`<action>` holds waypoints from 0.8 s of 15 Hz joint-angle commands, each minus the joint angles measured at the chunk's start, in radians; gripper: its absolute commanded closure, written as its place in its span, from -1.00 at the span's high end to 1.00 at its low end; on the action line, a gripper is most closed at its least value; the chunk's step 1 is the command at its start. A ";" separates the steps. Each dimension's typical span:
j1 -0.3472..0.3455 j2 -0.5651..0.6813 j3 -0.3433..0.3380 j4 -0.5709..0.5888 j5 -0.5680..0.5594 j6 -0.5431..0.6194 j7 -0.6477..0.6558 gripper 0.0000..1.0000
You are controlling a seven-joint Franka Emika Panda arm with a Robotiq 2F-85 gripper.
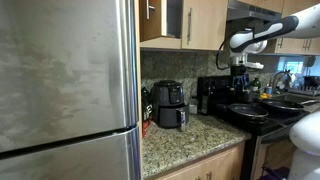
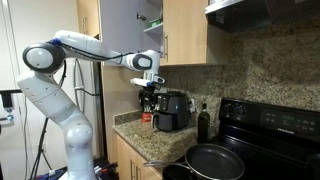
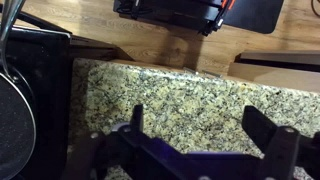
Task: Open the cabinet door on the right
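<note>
The wooden upper cabinet door on the right (image 2: 187,30) is closed, with a thin metal handle (image 2: 165,47) at its left edge; it also shows in an exterior view (image 1: 206,22). The cabinet beside it stands open, showing a grey interior (image 2: 130,20). My gripper (image 2: 150,88) hangs below the cabinets, above the granite counter and next to the black air fryer (image 2: 172,110). It is well below the handle. In the wrist view the gripper (image 3: 198,125) is open and empty, pointing down at the granite counter (image 3: 180,90).
A black stove (image 1: 262,110) with pans (image 2: 212,160) stands beside the counter. A dark bottle (image 2: 204,122) stands near the air fryer. A steel fridge (image 1: 65,90) fills one side. A range hood (image 2: 262,10) hangs above the stove.
</note>
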 commanded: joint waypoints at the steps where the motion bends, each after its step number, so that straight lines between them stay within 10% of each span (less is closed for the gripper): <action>1: -0.008 0.001 0.007 0.002 0.003 -0.002 -0.003 1.00; 12: 0.149 -0.053 0.213 0.223 -0.003 0.012 0.049 1.00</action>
